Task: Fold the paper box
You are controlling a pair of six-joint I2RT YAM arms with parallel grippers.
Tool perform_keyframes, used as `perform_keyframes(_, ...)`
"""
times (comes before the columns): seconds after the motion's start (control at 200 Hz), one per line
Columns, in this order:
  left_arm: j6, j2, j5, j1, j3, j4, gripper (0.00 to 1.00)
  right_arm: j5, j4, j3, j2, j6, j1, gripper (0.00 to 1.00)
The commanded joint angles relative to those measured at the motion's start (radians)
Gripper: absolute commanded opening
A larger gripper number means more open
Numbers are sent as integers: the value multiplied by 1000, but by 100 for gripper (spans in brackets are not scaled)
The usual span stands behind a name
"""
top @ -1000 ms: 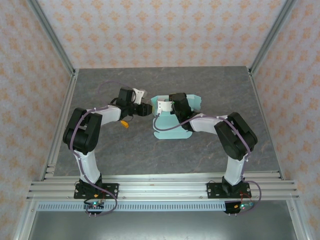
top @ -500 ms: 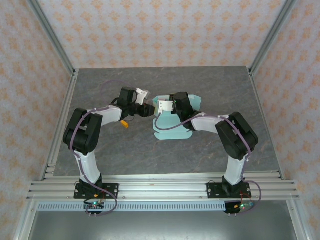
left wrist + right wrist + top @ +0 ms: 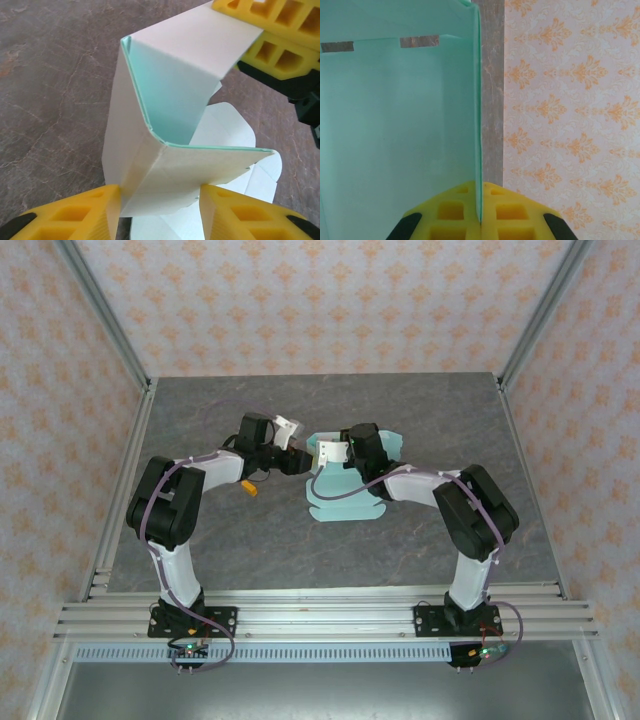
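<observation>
Patterned walls (image 3: pixel 320 300) are enclosing the grey desk (image 3: pixel 230 540); our two arms are crowding over the paper box (image 3: pixel 350 510) mid-desk; our right hand (image 3: pixel 481 210) is pinching one raised wall; our left hand (image 3: pixel 160 205) is straddling a folded corner, and we cannot tell whether it is squeezing; it is sitting closer than a second ago.

The left arm (image 3: pixel 165 505) and the right arm (image 3: pixel 470 512) both rise from their bases with elbows out to the sides. Their forearms angle inward, so the wrists nearly meet in the middle. The left claw (image 3: pixel 160 212) has its fingers partly apart on either side of a folded corner of the paper box (image 3: pixel 170 100); whether they press it is unclear. The right claw (image 3: pixel 481 192) is pinched tight on a thin wall of it.
</observation>
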Motion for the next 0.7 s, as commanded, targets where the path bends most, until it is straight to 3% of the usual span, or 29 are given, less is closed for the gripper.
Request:
perform_keyframes(0.0,36,0,54,-15,29,50,47,-26,1,-7,-20,-16,-1,0)
perform_keyframes(0.28,72,2,81,-15,24,44,49,-41,-17,16,-20,-33,-11,0)
perform_keyframes(0.691,87,17,87,-21,-3,76,50,-51,194,-98,-23,-98,-11,0)
